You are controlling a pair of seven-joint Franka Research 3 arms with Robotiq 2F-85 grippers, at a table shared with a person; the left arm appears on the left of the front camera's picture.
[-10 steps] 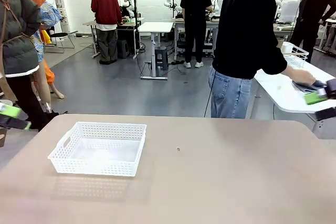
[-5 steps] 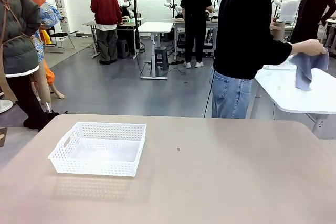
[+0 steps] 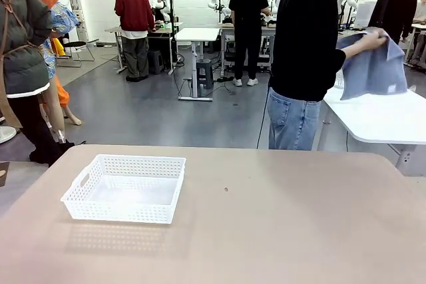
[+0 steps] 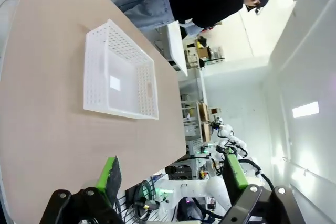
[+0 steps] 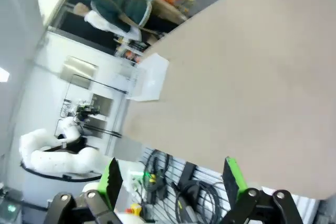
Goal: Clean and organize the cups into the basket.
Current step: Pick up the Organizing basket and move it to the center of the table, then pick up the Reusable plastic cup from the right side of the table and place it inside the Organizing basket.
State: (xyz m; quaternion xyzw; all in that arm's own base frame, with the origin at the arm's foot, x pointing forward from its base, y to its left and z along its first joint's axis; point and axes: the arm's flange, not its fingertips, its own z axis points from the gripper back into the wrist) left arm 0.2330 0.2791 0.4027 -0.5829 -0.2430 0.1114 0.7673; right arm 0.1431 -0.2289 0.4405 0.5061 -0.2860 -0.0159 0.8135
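Observation:
The cups are out of view. The white perforated basket [image 3: 121, 212] sits empty on the tan table, left of the middle. From the left wrist view the basket [image 4: 96, 72] lies ahead of my left gripper [image 4: 172, 174], which hangs open above the table with nothing between its green pads. In the right wrist view the basket [image 5: 149, 80] is a blurred white shape far off, and my right gripper [image 5: 172, 177] stands open and empty past the table's near edge.
A person in black stands beyond the far edge, turned to a white side table [image 3: 386, 121], holding up a blue-grey cloth [image 3: 373, 64] with both hands. Bare tabletop [image 3: 279, 224] stretches to the right of the basket.
The person lifted the cloth off the side table and spread it out. Both grippers, at the front view's left and right edges a second ago, have drawn back out of it.

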